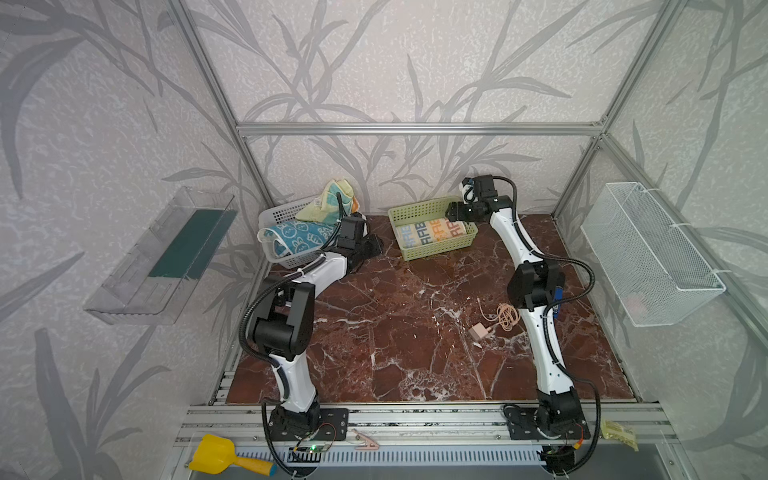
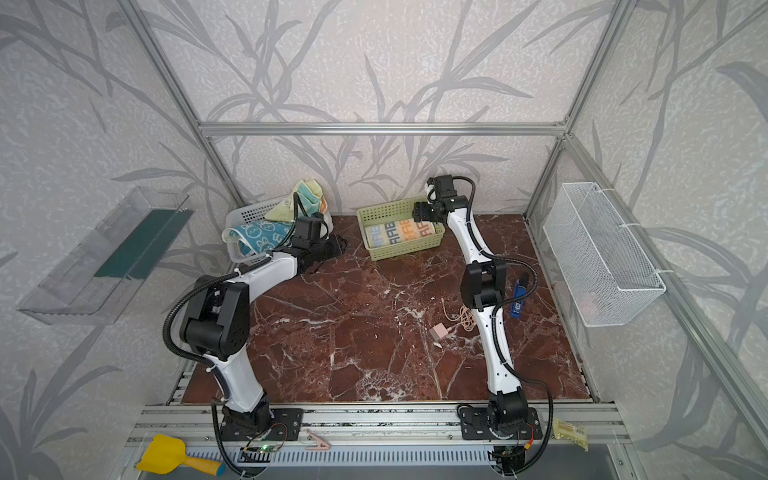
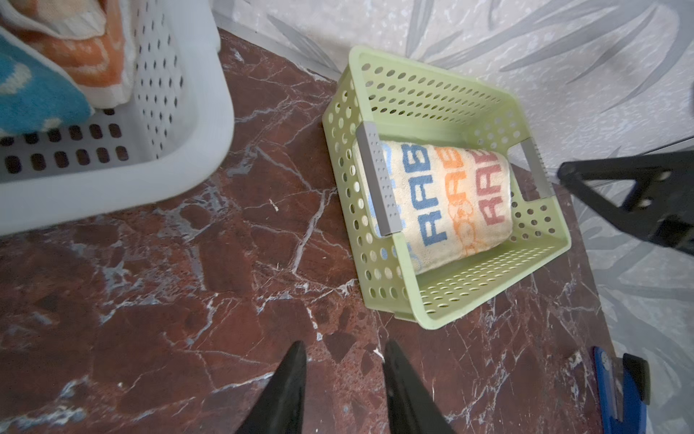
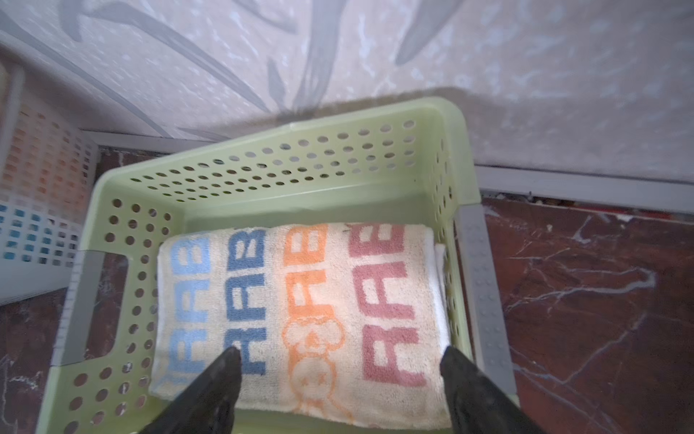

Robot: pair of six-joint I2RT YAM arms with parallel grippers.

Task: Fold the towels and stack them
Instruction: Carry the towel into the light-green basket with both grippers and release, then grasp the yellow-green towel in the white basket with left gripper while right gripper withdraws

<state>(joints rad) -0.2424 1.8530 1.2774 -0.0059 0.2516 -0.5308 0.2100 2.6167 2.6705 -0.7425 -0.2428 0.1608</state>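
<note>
Green basket holds one RAB towel; white basket holds three towels.

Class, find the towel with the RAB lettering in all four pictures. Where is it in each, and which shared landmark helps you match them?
Top view: RAB towel above centre, inside the green basket.
Top view: towel above centre, same basket.
Left wrist view: towel in the basket, seen at an angle.
Right wrist view: towel close up, on the basket floor.
Shared landmark: the green basket.
</note>
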